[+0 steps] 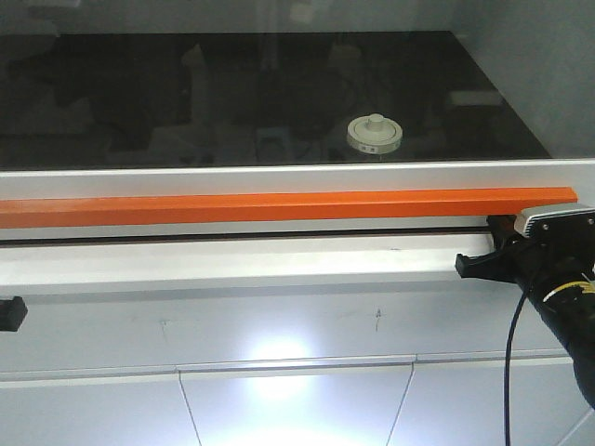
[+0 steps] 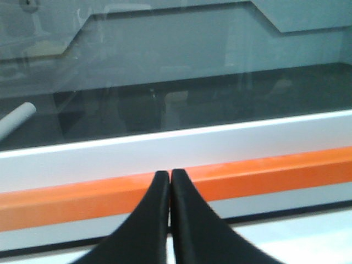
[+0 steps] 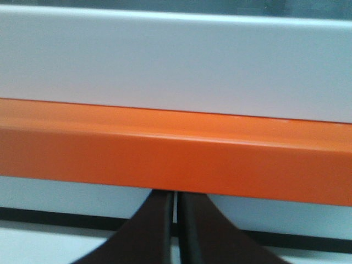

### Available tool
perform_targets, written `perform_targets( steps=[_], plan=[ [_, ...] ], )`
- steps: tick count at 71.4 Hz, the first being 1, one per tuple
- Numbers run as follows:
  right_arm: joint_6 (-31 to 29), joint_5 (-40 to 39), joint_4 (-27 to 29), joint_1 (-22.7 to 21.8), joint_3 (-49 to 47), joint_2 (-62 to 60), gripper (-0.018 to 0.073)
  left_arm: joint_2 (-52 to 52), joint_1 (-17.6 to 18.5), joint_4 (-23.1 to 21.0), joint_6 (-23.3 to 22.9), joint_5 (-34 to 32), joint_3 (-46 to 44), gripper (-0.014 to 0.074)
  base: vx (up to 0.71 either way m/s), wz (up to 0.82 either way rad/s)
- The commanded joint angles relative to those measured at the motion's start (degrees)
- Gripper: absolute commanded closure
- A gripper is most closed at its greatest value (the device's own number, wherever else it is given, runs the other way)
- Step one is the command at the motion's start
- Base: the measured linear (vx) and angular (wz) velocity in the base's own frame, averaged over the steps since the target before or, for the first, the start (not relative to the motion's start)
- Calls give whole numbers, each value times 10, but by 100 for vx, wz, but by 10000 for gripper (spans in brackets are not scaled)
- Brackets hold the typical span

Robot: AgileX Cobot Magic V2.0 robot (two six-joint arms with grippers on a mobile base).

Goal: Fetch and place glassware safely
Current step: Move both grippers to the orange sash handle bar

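On the dark worktop (image 1: 186,93), right of centre and near its front edge, stands the jar (image 1: 374,133). Its cream lid (image 1: 374,136), knob uppermost, is seated on top; the glass body below is hard to make out. The worktop around the jar is open on all sides, and the grey side wall (image 1: 548,65) is well apart to the right.

Three edges run across the front, between the jar and the arms:
- a white rail (image 1: 232,177) bordering the worktop;
- an orange bar (image 1: 279,206) just below it;
- a white ledge (image 1: 232,260) lower again.

The right gripper (image 1: 476,265) sits over the right end of the ledge, just below the bar. Its wrist view shows the fingers (image 3: 159,220) drawn together with only a thin slit between them, holding nothing, tips at the bar's lower edge.

The left gripper (image 2: 169,175) is at the far left, below the ledge. Its fingers touch, empty, pointing at the bar. A white tube (image 2: 16,118) lies on the worktop at far left.
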State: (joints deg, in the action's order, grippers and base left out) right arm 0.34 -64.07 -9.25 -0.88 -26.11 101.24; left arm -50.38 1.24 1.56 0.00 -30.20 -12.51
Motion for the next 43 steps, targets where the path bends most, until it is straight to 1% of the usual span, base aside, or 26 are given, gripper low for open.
perform_targets(
  steps=[1,11,20,28,32,37,43],
  plan=[
    [-3,-87,0,-1,-14,-19,560,-10,2,-2,-7,-34,-14,603,0,0],
    [-3,-87,0,-1,-14,-19,560,-59,2,-2,-7,-56,-14,603,0,0],
    [-3,-87,0,-1,-14,-19,560,-118,2,-8,-7,-114,-14,603,0,0],
    [-3,-87,0,-1,-14,-19,560,-175,2,-54,-7,-182,-14,603,0,0],
    [-3,-87,0,-1,-14,-19,560,-200,2,-70,-3,-206,-14,603,0,0],
    [-3,-87,0,-1,-14,-19,560,-235,2,-71,19,-237,-14,603,0,0],
    [-3,-87,0,-1,-14,-19,560,-273,2,-55,44,-260,-15,603,0,0]
  ],
)
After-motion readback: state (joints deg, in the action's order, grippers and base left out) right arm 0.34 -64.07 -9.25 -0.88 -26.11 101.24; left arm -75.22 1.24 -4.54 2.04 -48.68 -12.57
